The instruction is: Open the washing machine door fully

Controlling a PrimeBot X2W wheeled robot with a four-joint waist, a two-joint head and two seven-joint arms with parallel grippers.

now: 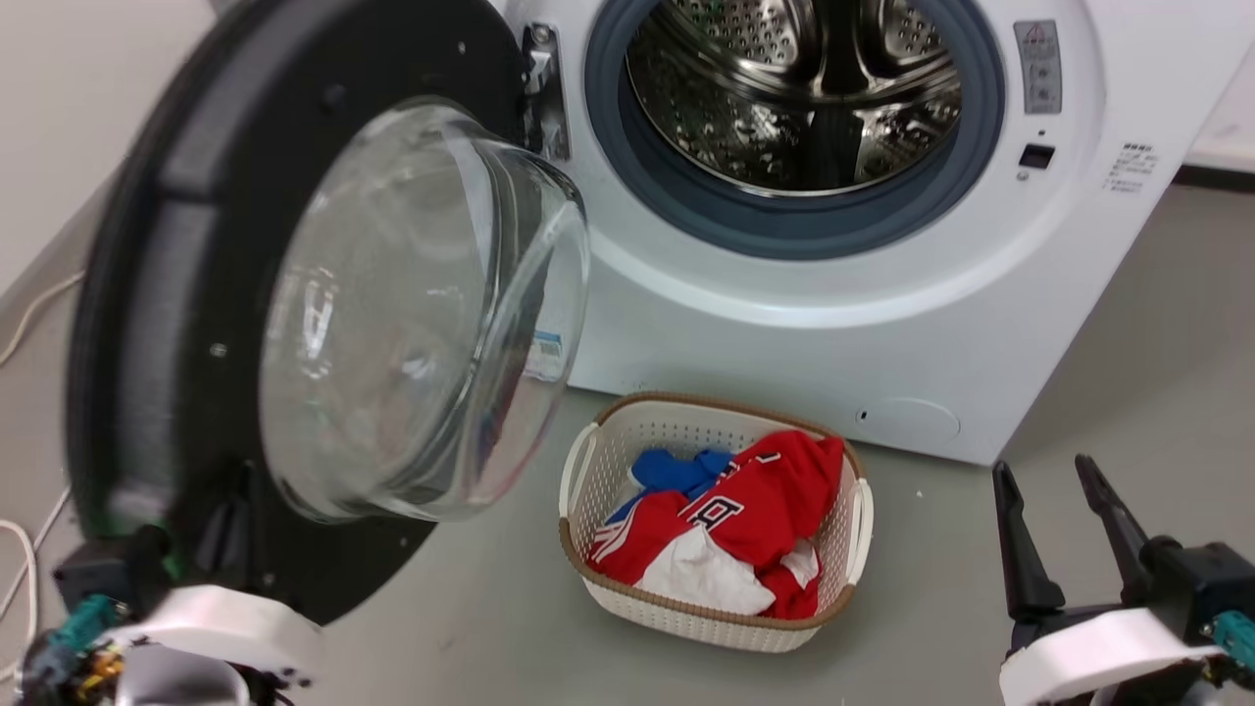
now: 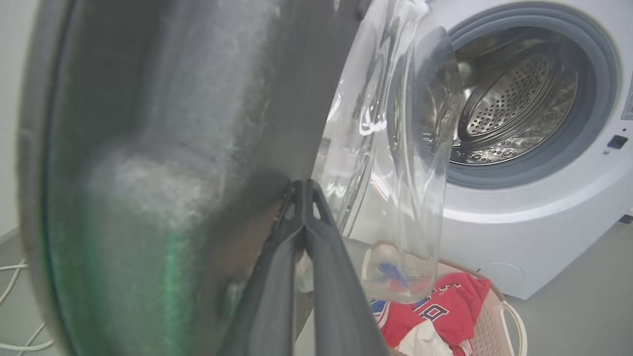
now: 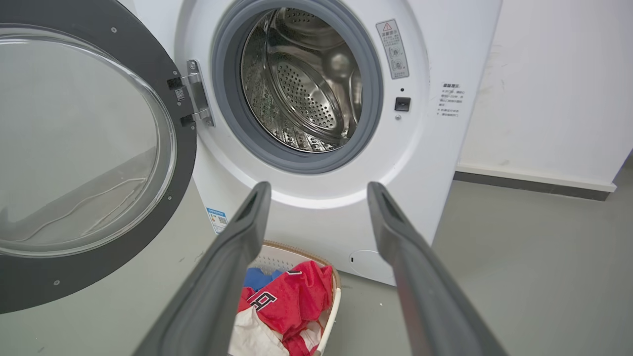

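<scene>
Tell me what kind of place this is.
Probably a laundry corner, perhaps in a bare utility or test room. A white front-loading washing machine stands with the washing machine door swung open, and a basket of clothes sits on the grey floor before it.

washing machine door [image 1: 147, 294]: matt black plastic rim, clear glossy glass bowl | hinge [image 3: 198, 94]: bright metal | drum [image 1: 716, 118]: shiny perforated steel | basket [image 1: 627, 441], 6 o'clock below drum: white perforated plastic | clothes [image 1: 775, 490]: soft cloth
</scene>
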